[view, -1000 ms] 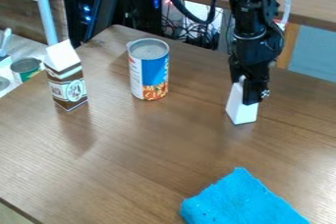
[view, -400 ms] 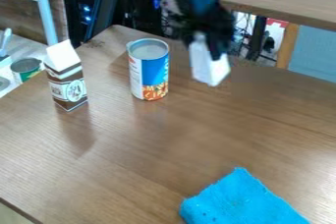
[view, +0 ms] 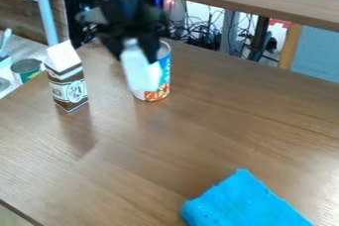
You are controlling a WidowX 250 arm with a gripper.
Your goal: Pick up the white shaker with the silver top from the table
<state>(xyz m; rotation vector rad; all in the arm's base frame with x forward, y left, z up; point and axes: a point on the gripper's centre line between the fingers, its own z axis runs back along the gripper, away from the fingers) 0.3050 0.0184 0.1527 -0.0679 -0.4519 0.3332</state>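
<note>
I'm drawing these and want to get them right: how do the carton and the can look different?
The carton has flat sides and corners, but the can is round. The carton is brown and white; the can has blue, white and orange on it. The white block hides part of the can, but not the carton. Both stand upright on the table.

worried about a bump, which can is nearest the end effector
The blue can, partly behind the held white object; the green can is at far left.
</note>
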